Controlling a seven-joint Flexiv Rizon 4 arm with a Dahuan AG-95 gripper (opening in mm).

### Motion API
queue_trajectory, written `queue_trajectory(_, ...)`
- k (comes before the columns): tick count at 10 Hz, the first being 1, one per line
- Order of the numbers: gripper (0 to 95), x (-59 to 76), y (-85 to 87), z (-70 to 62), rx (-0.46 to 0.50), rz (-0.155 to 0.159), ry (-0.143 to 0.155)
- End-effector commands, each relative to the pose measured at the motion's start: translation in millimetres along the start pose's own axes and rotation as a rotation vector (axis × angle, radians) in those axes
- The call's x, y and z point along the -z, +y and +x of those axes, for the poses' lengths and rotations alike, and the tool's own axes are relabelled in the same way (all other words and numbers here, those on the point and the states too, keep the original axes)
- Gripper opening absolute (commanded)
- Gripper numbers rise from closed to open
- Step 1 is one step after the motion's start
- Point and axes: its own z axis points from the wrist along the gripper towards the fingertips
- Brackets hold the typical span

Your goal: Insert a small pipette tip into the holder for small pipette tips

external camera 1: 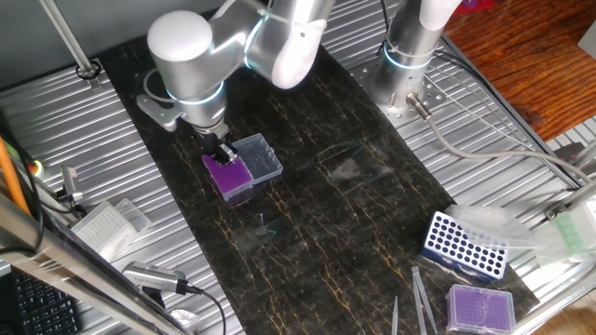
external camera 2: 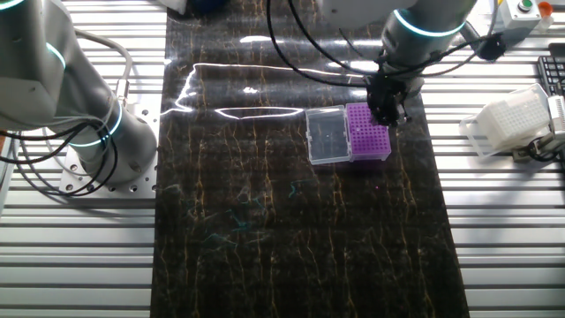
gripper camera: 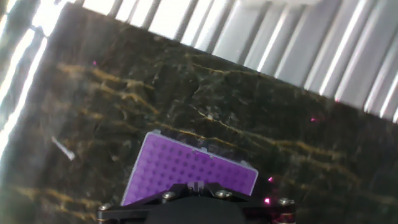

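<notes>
1. Over the purple box, at about 10 o'clock from the middle of the dark mat in one fixed view, the claw hangs low above the box's far edge.
2. That box is the holder for small tips: a vivid purple grid with a clear lid folded open flat at about 2 o'clock from the grid.
3. From the other side, the claw sits at the 1 o'clock corner of the purple box, with the clear lid lying at 9 o'clock from it.
4. Looking along the fingers, the purple box fills the lower centre, its rows of small holes plain to see, while the claw's dark body covers the bottom edge.
5. The fingers are closed, and no tip is visible between them (it would be tiny and may simply be hidden).
6. My judgement is that the step in hand is the insertion itself, or the last alignment before it.
7. The next move calls for a straight, slow descent with the tip lined up over one hole, then a gentle release; a slight sideways error could jam the tip against the grid.
8. No brand, label or writing can be read anywhere in these views.
</notes>
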Motion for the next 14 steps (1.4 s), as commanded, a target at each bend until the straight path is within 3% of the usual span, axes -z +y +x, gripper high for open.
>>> queue_trajectory(1, 0.0, 4.8, 2.2, -5.9, -0.137, -0.002, 0.005)
queue_trajectory(7, 0.0, 9.5, 17.5, -15.7, -0.273, 0.021, 0.029)
queue_trajectory(9, 0.0, 10.0, 23.6, -15.5, -0.388, 0.024, 0.024)
queue_trajectory(11, 0.0, 12.9, 28.1, -21.6, -0.452, 0.063, 0.031)
queue_trajectory(12, 0.0, 15.1, 32.2, -26.4, -0.468, 0.063, 0.039)
queue_trajectory(14, 0.0, 15.7, 33.1, -27.3, -0.422, 0.032, 0.027)
